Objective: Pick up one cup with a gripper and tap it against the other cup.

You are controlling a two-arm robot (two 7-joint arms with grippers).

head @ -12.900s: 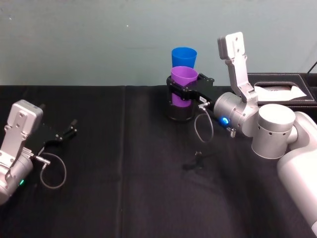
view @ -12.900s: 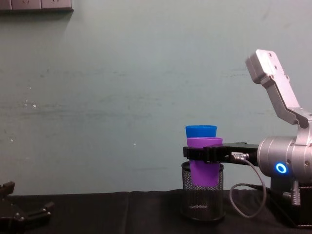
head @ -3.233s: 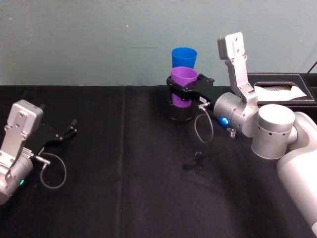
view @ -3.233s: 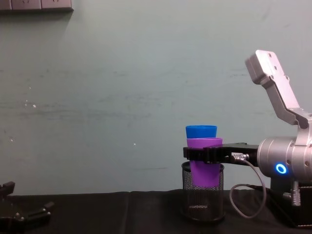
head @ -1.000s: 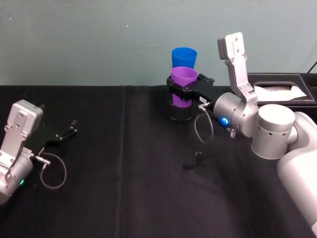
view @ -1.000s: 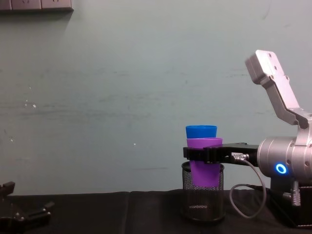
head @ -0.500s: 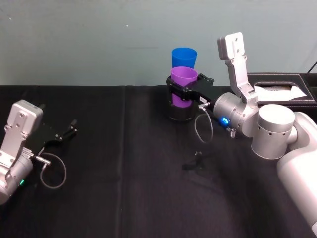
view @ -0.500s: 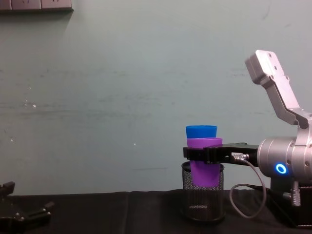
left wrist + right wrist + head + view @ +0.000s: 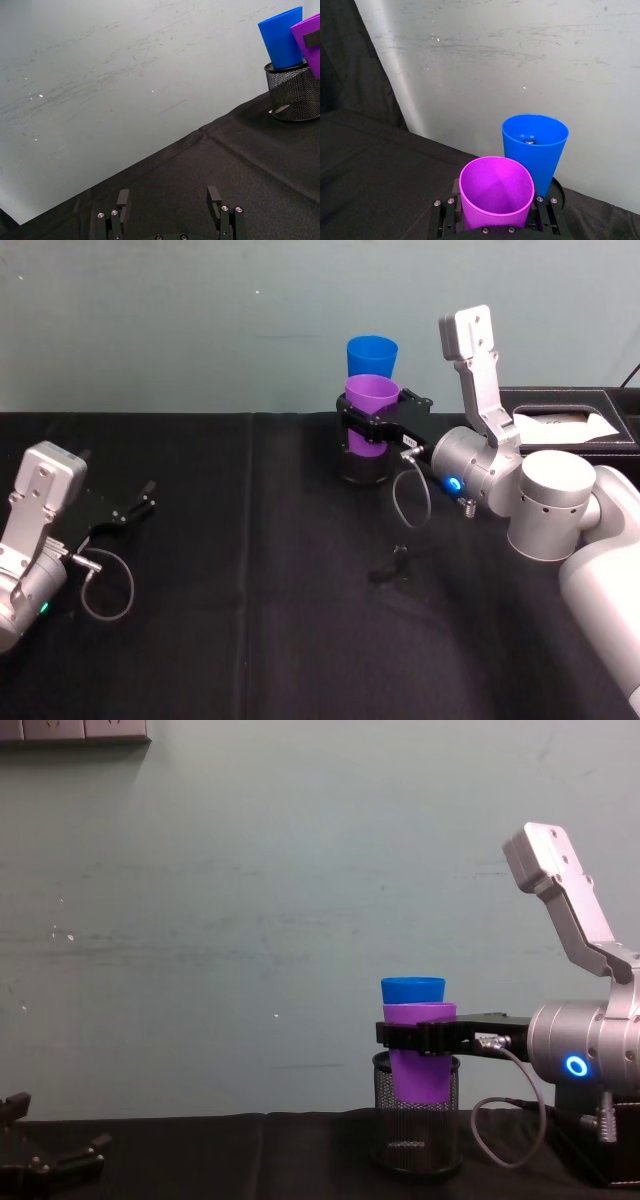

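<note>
My right gripper (image 9: 372, 427) is shut on the purple cup (image 9: 372, 392), clamping it just below the rim and holding it upright above the table. Right behind it, the blue cup (image 9: 371, 354) stands in a black mesh pen holder (image 9: 416, 1135). In the right wrist view the purple cup (image 9: 496, 192) overlaps the blue cup (image 9: 535, 145); I cannot tell whether they touch. My left gripper (image 9: 148, 496) rests low at the table's left, open and holding nothing, with its fingers (image 9: 122, 197) spread wide apart.
A black box (image 9: 570, 425) with white tissue stands at the back right beside my right arm. A small black part (image 9: 395, 568) lies on the black cloth in front of the cups. A pale wall runs close behind the pen holder.
</note>
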